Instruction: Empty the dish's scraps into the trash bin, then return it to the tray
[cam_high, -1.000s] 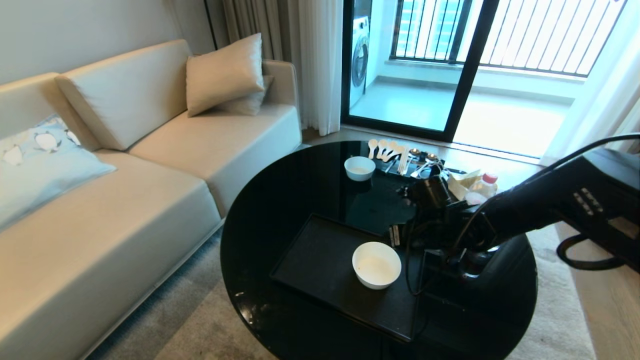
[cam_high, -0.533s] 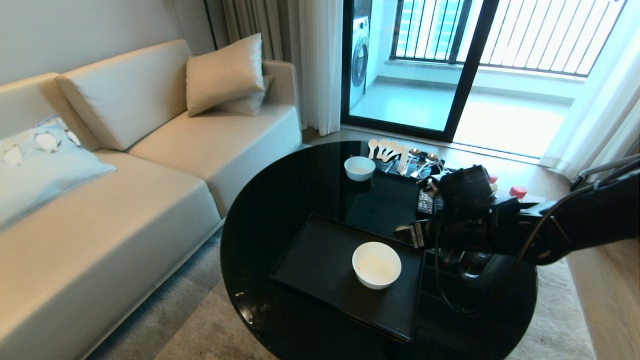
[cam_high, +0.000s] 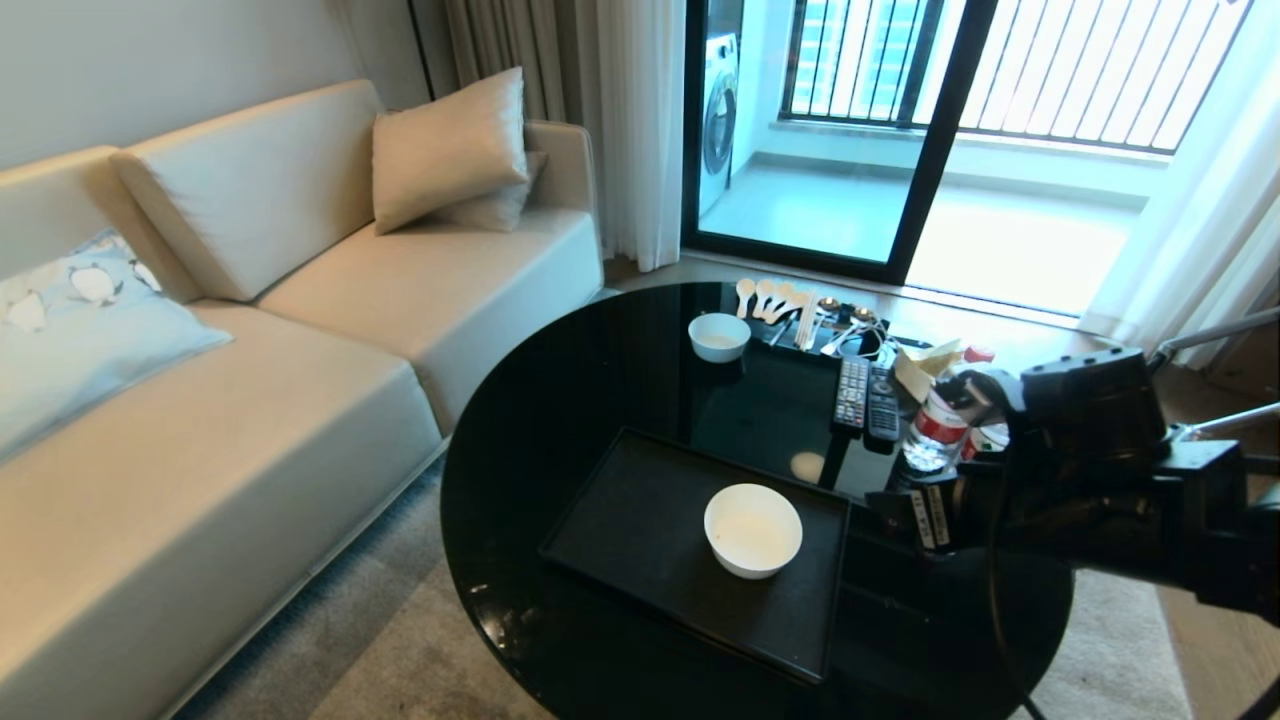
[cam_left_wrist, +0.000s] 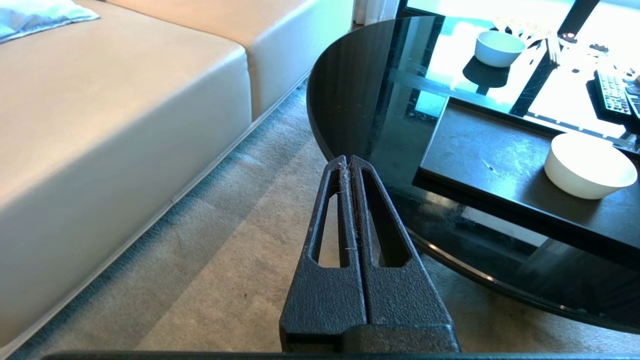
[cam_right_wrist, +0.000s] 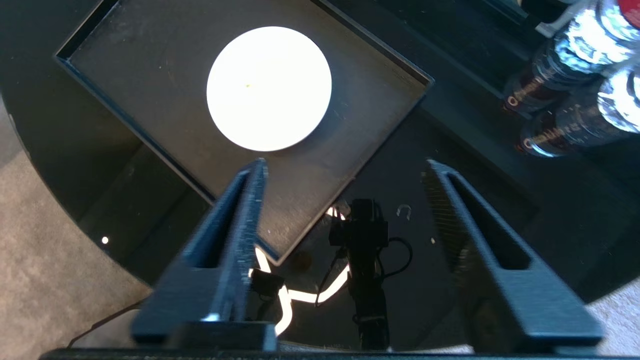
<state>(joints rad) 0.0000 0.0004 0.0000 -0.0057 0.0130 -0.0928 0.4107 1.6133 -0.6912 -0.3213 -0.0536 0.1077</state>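
The dish (cam_high: 752, 530), a deep white bowl, stands upright on the black tray (cam_high: 640, 520) and looks empty inside. Its scraps and the trash bin are out of view. My right arm (cam_high: 1100, 480) hangs over the table's right side, apart from the dish. In the right wrist view my right gripper (cam_right_wrist: 345, 167) is open with nothing between its fingers, above the tray's corner (cam_right_wrist: 280, 250), and the dish (cam_right_wrist: 269, 89) lies beyond the fingertips. My left gripper (cam_left_wrist: 348, 160) is shut and parked over the carpet beside the table edge, with the dish (cam_left_wrist: 590, 167) off to one side.
A round black glass table (cam_high: 560, 400) carries a smaller white bowl (cam_high: 719, 335), spoons (cam_high: 775, 298), two remotes (cam_high: 865, 395) and water bottles (cam_high: 935, 430) close to my right arm. A beige sofa (cam_high: 300, 400) stands to the left.
My right arm has drawn back to the right, away from the dish, uncovering the remotes and bottles. The dish has stayed in place on the tray.
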